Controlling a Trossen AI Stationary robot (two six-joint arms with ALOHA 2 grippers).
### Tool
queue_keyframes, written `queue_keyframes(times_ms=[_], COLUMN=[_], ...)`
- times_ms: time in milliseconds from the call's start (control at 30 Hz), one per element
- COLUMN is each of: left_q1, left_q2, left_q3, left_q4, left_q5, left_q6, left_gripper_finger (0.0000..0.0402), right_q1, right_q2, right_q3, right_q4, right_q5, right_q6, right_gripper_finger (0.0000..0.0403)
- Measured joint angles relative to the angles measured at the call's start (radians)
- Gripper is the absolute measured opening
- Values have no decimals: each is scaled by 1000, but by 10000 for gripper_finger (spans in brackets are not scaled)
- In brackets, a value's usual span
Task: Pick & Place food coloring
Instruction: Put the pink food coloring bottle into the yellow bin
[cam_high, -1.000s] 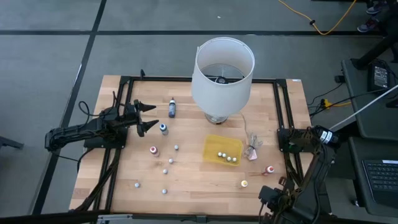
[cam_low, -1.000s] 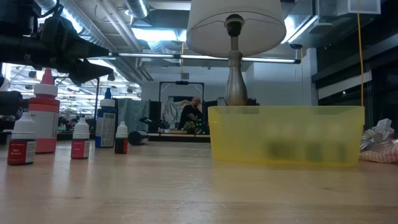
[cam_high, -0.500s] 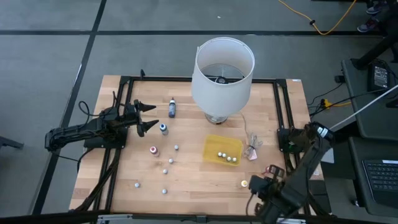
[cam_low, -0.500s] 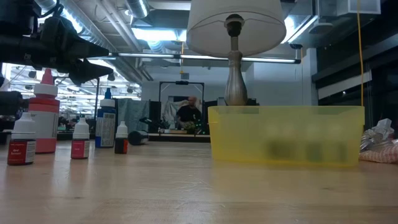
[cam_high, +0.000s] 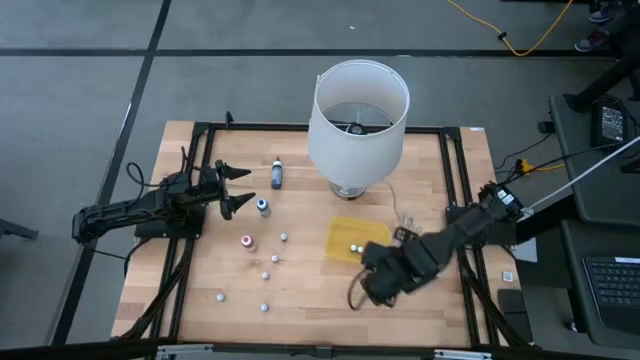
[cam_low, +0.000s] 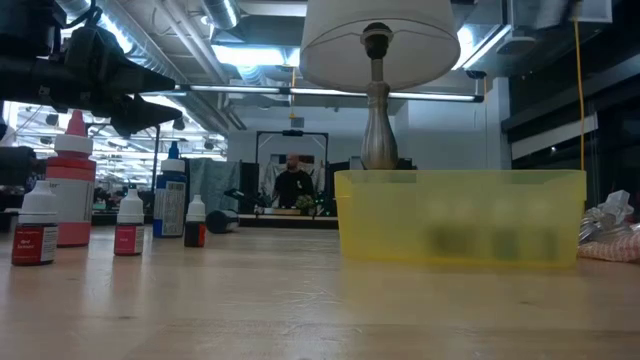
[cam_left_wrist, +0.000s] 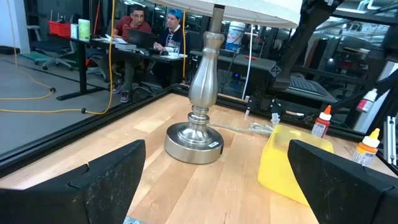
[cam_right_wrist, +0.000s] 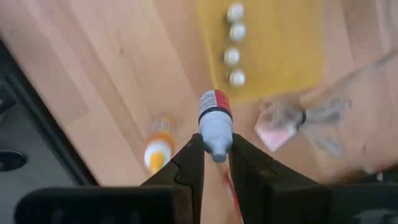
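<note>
Yellow tray (cam_high: 345, 240) now has the right arm stretched across its near edge; a sec ago that arm was folded back at the right side of the surface (cam_high: 300, 290), w/ a red-capped bottle and a yellow-capped one standing by it. Half a sec ago it was reaching down over those two. Now, in the high view, both spots are hidden under the arm, and the right hand (cam_right_wrist: 216, 163) shows, in its wrist view, closed on a small bottle (cam_right_wrist: 215, 123) w/ a red-and-white label. Fingers (cam_right_wrist: 190, 163) pinch it on both sides, label end pointing away from the wrist. So the pick looks done and the carry toward the tray has started, i.e. place step is next.

Rel. to the right hand: held bottle sits between the fingertips; the tray w/ four whitish caps (cam_right_wrist: 234, 56) inside lies just beyond it, the crumpled wrapper (cam_right_wrist: 292, 118) beside the tray, and an orange-capped bottle (cam_right_wrist: 158, 149) lies on the wood close to the hand, apart from it.

Left hand (cam_high: 232, 188) hovers wide open, nothing in it, over the left part of the surface, w/ a blue-topped bottle (cam_high: 263, 207) just beside its tips. Dark bottle (cam_high: 276, 174) is near, the pink one (cam_high: 247, 242) and small grey ones (cam_high: 266, 273) scattered further toward the front, all outside the tray. Plenty left to move, I'd judge.
</note>
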Motion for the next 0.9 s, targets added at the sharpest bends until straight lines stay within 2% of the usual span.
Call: queue_keyframes(times_ms=[167,500,900], left_q1=[0,0,0], left_q2=[0,0,0], left_q3=[0,0,0], left_q4=[0,0,0], left_q5=[0,0,0], left_q6=[0,0,0], left_gripper_finger=[389,389,389], right_q1=[-103,-261,-338], right_q2=[4,96,225], right_q3=[0,1,0], right_q4=[95,202,264], right_q5=[-1,-49,-122], right_q6=[-107,-261,-363], right_gripper_finger=[59,69,71])
